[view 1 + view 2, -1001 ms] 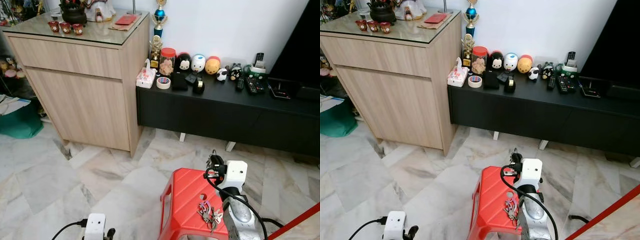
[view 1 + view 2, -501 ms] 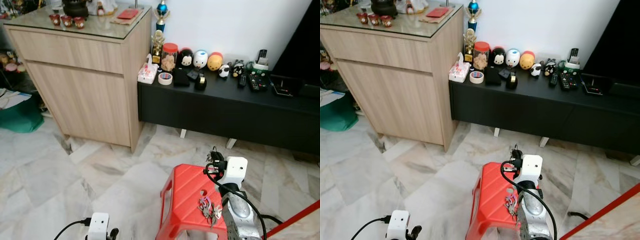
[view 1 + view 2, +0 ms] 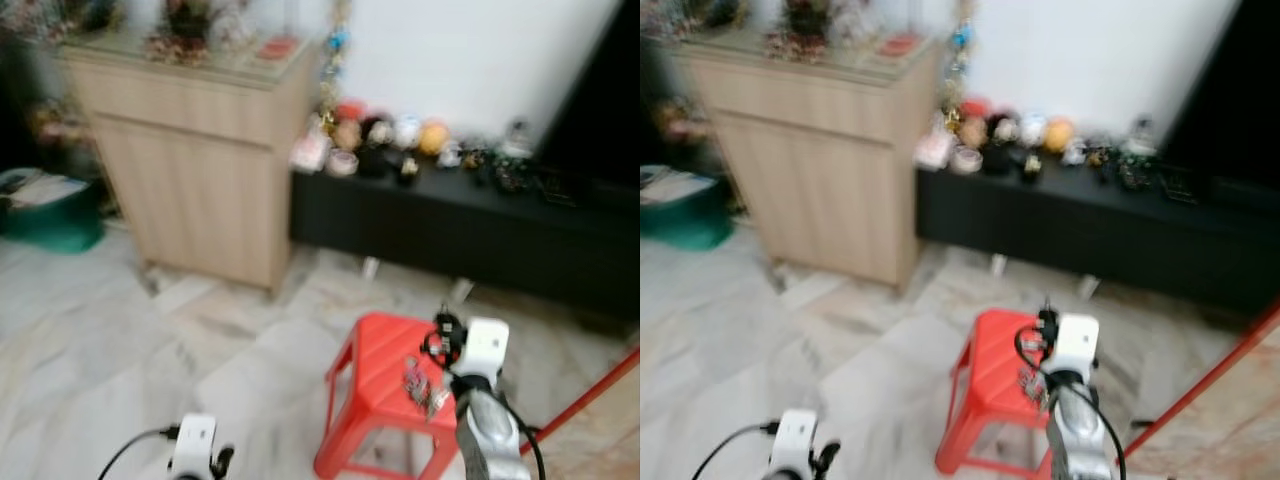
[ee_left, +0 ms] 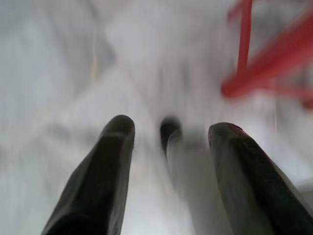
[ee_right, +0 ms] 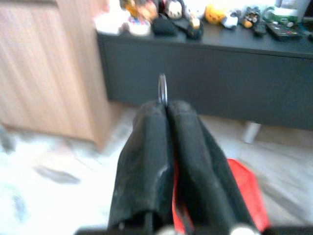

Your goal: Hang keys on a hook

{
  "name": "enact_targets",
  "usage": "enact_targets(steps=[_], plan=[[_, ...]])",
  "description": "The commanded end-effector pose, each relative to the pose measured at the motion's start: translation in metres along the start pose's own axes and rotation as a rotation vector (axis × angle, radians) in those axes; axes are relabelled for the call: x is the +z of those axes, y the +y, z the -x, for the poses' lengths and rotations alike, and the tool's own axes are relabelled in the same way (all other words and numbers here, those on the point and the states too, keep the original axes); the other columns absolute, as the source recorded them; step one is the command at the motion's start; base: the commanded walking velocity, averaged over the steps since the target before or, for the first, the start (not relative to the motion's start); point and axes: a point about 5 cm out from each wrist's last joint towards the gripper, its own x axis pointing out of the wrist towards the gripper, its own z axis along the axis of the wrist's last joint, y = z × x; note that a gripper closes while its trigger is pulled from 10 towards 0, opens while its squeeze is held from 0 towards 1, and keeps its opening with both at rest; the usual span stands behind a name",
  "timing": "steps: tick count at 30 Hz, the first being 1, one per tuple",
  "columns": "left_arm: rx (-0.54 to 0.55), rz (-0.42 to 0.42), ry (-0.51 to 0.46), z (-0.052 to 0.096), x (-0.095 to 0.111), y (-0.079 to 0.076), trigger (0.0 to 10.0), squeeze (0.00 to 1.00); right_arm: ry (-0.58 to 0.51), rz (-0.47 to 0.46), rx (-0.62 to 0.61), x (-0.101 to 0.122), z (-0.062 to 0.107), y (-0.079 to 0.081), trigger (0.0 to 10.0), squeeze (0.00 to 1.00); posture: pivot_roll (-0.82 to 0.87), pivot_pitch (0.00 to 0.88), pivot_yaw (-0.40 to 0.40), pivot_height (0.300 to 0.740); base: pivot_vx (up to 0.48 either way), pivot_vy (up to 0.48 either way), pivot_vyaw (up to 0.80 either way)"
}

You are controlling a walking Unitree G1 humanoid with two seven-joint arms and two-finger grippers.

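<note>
Two fingers of right gripper (image 5: 164,105) clamped on key ring, keys (image 3: 420,384) lying on red stool (image 3: 375,365); best kept pinched and level while walking, hook unseen; left gripper (image 4: 168,142) spread, empty

A blurred bunch of metal keys (image 3: 419,384) lies beside the silver right arm (image 3: 484,420), on a red plastic stool (image 3: 375,400) on the marble floor (image 3: 150,340).
</note>
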Motion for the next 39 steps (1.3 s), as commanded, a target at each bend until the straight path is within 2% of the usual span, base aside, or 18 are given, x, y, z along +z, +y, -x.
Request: enact_targets(steps=[1, 6, 27, 39], plan=[[-0.018, -0.017, -0.006, -0.0027, 0.0058, -0.0027, 10.0, 0.00, 0.015, 0.002, -0.037, -0.0035, 0.0032, -0.0094, 10.0, 0.00, 0.07, 0.000, -0.094, 0.740, -0.311, 0.000, 0.00], [-0.016, -0.022, -0.003, -0.0023, 0.0047, -0.0023, 10.0, 0.00, 0.018, -0.001, -0.041, -0.0043, 0.0035, -0.0084, 10.0, 0.00, 0.07, 0.000, -0.094, 0.740, -0.308, 0.000, 0.00], [-0.025, -0.060, 0.018, -0.0019, 0.0015, -0.0051, 10.0, 0.00, 0.019, 0.003, -0.060, -0.0039, 0.0016, -0.0084, 10.0, 0.00, 0.07, 0.000, -0.092, 0.740, 0.000, 0.000, 0.00], [-0.026, -0.054, 0.019, -0.0019, 0.0012, -0.0058, 10.0, 0.00, 0.020, 0.004, -0.065, -0.0037, 0.0007, -0.0108, 10.0, 0.00, 0.07, 0.000, -0.091, 0.740, 0.000, -0.371, 0.00]])
